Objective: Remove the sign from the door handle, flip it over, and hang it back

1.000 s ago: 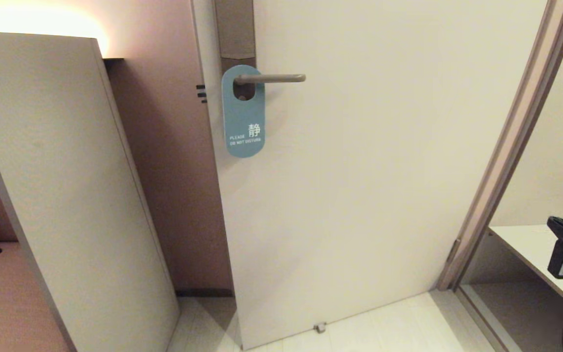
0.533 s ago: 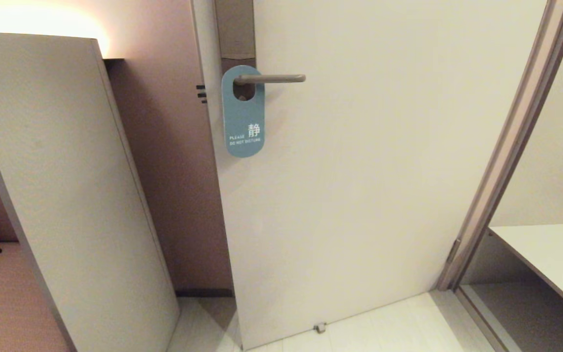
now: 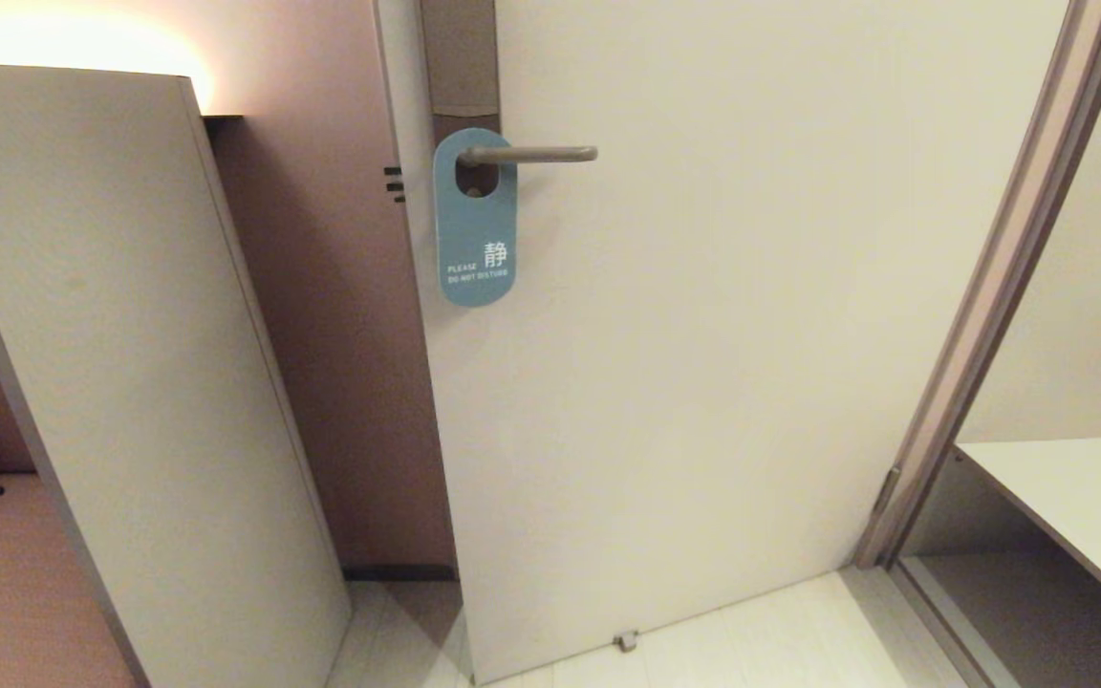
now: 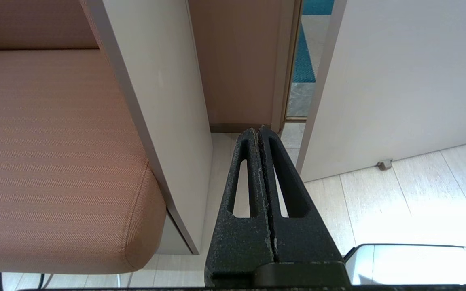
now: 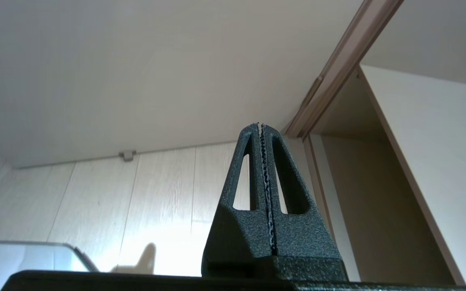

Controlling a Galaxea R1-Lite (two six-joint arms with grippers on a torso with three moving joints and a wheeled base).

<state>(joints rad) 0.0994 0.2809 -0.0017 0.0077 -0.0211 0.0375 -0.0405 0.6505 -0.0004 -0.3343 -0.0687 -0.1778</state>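
From head view, right claw (image 5: 261,125) gone; sign (image 3: 476,239) unchanged

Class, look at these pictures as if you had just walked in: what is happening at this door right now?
Nothing is being handled at this moment. The sign hangs on the door handle, its teal "PLEASE DO NOT DISTURB" side facing out. The left pincer is shut and empty, held in the air above the height of a padded seat. The right pincer is also shut and empty, held in the air in front of the door, far from the sign.
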